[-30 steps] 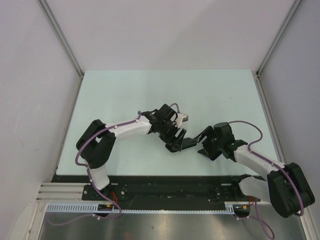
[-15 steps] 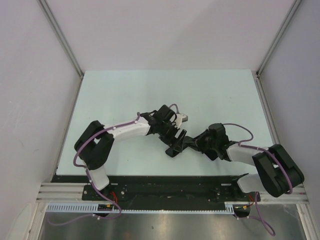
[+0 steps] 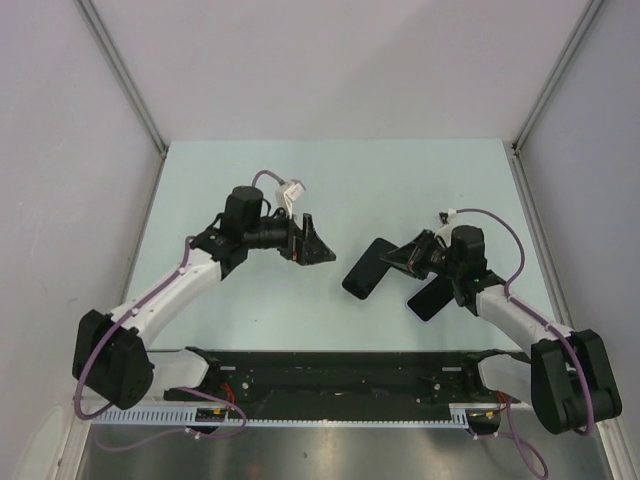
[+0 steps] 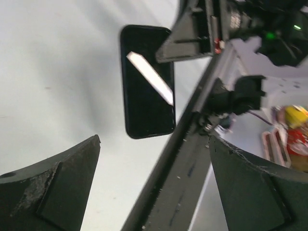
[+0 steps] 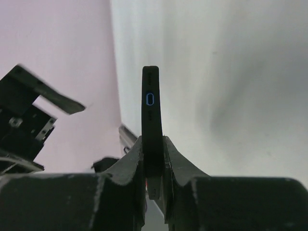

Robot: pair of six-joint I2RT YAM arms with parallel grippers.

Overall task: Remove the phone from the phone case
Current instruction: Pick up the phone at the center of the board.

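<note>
With my left gripper (image 3: 308,245) open and empty, the right gripper (image 5: 153,144) pinching the phone (image 5: 151,110) by one end could let it slip.

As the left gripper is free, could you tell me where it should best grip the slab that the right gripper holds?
Probably its free end: the slab stands on edge in the right gripper, faces sideways. Come from that end, one finger on each face; the right fingers cover the other end.
</note>
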